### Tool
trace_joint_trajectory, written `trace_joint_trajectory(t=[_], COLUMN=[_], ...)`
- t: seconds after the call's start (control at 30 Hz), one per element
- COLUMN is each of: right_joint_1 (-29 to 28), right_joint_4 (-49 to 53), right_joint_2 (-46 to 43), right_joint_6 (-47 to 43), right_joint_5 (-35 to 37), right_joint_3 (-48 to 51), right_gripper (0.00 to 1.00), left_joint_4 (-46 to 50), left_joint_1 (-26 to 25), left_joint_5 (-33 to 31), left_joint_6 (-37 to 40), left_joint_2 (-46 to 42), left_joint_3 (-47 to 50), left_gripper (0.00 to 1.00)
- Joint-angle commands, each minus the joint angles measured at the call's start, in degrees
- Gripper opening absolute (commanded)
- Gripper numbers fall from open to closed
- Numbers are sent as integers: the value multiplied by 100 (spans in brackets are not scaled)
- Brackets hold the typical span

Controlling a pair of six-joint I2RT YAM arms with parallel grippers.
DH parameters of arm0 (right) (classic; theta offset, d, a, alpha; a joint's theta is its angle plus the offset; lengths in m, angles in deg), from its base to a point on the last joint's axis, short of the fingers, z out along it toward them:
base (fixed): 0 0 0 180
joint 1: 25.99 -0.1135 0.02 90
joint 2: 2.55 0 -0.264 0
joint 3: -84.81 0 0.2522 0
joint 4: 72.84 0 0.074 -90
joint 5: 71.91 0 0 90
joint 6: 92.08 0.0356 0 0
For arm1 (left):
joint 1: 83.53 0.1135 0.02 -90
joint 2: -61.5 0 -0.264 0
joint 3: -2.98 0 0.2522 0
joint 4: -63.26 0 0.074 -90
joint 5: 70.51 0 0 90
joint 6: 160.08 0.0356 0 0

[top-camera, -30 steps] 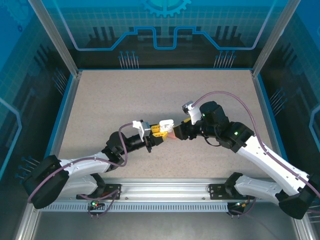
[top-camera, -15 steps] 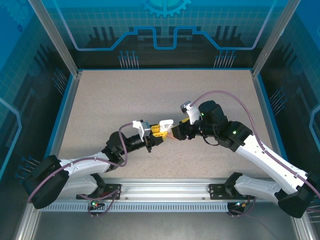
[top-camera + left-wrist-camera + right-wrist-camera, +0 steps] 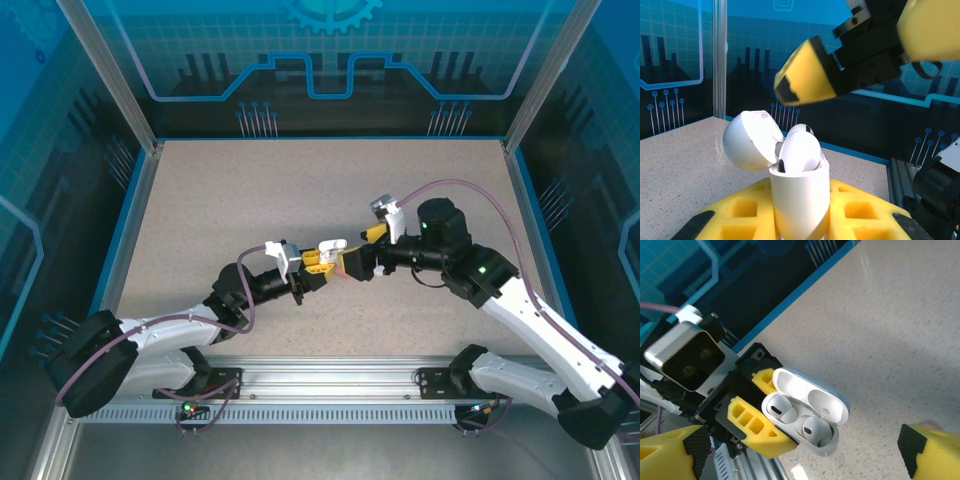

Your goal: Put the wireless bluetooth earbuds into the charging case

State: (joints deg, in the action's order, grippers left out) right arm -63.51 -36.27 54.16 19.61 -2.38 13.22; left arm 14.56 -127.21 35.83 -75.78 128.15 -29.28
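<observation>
And the right tool (image 3: pixel 352 265) comes off the case! A second ago its tips sat right at the opening; now the wrist has lifted and turned a little, fingers spread wide with nothing between them. The left tool (image 3: pixel 318 262) is clamped on the white charging case (image 3: pixel 800 200), holding it over the middle of the bench (image 3: pixel 250 200) with the lid (image 3: pixel 812 395) flipped open. There they are: two white earbuds (image 3: pixel 781 411) side by side in their wells. That pair looks inserted to me; the lid isn't shut yet.
</observation>
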Motion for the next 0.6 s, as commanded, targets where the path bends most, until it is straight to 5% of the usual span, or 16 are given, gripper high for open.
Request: trace_joint_trajectory(t=[0.0, 0.57], right_joint_1=[34, -269], right_joint_4=[-299, -641], right_joint_2=[209, 235], right_joint_6=[176, 308], right_joint_5=[-594, -1330], right_joint_3=[-12, -98], right_gripper=[100, 93], left_joint_4=[-258, -120], left_joint_1=[-40, -42], left_joint_5=[2, -122], left_joint_6=[24, 83], left_joint_2=[-169, -246], left_joint_3=[50, 115], left_gripper=[0, 0])
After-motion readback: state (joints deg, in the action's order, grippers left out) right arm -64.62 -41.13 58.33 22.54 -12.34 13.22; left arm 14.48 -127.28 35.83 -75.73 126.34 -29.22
